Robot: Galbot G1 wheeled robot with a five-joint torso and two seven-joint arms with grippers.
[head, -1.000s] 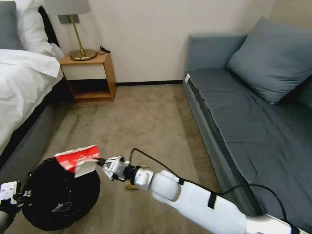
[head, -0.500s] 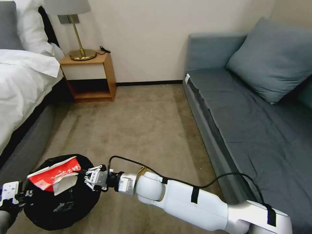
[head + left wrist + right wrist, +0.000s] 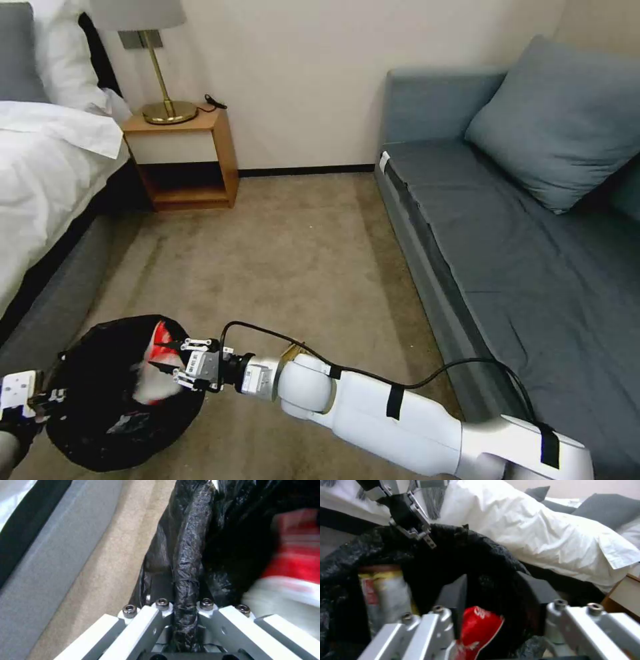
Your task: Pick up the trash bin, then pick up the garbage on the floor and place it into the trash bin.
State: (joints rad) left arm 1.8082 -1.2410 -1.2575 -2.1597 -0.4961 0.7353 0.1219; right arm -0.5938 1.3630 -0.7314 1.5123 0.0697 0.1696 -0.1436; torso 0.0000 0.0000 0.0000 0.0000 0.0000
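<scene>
The trash bin (image 3: 120,413), lined with a crinkly black bag, hangs low at my left. My left gripper (image 3: 53,398) is shut on its bagged rim (image 3: 185,590). My right gripper (image 3: 179,363) hovers over the bin's mouth with its fingers spread open (image 3: 493,587). The red-and-white wrapper (image 3: 157,367) lies loose inside the bag (image 3: 480,630), below the open fingers and blurred in the left wrist view (image 3: 293,565). A yellow-silver snack wrapper (image 3: 383,597) also rests inside the bin. A scrap of tan paper (image 3: 292,348) peeks out on the carpet behind my right arm.
A white-sheeted bed (image 3: 40,173) runs along the left. A wooden nightstand (image 3: 183,157) with a brass lamp (image 3: 160,100) stands by the back wall. On the right is a grey sofa (image 3: 520,267) with a cushion. Open tan carpet (image 3: 280,253) lies between them.
My right gripper swung left and down over the bin's mouth, then opened. The red-and-white wrapper left its fingers and dropped into the black bag. The left gripper kept its hold.
</scene>
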